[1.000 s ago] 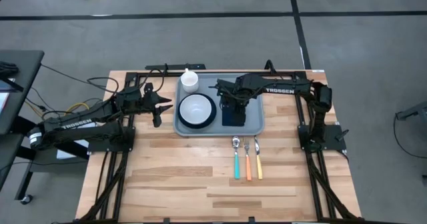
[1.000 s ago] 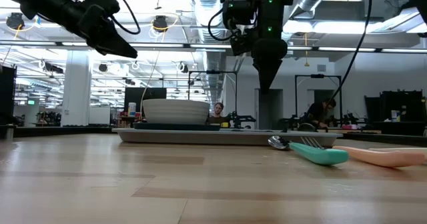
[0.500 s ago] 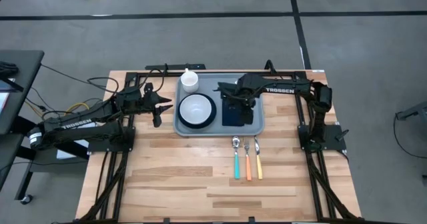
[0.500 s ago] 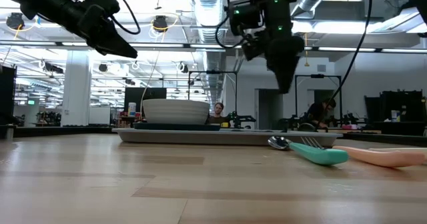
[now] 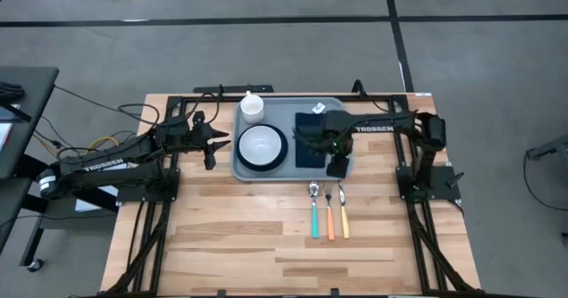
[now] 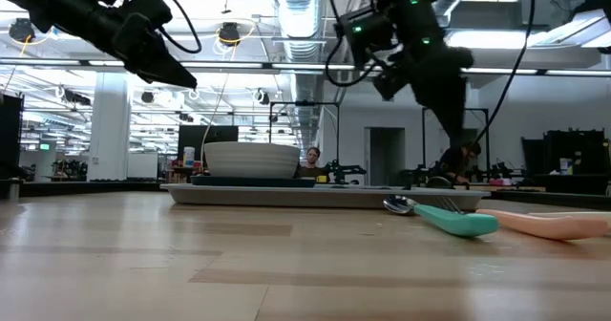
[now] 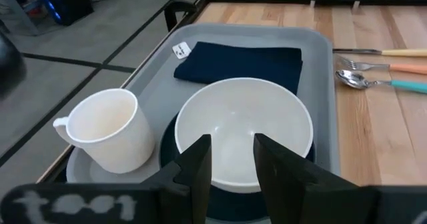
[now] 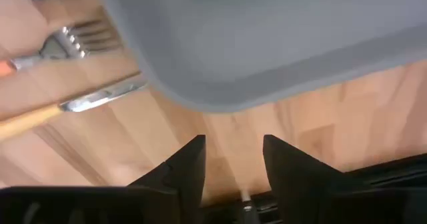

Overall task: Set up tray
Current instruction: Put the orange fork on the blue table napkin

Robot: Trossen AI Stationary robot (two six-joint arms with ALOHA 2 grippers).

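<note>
**tray half set, cutlery waits on the table**

the tray (image 5: 293, 160) lies at the far edge of the table (image 5: 248, 236), in the middle, so both arms can reach it. on it sit a bowl (image 5: 261, 145) on a plate (image 6: 250, 180), a cup (image 5: 253, 106) in the far left corner, and a napkin (image 5: 311, 131) on the right side. the right gripper (image 5: 336, 167) hangs over the tray's near right corner, fingers apart and empty, near the spoon (image 5: 313, 211), fork (image 5: 328, 213) and knife (image 5: 343, 211), likely to fetch one. the left gripper (image 5: 210, 145) waits off the tray's left edge, open and empty.
</note>
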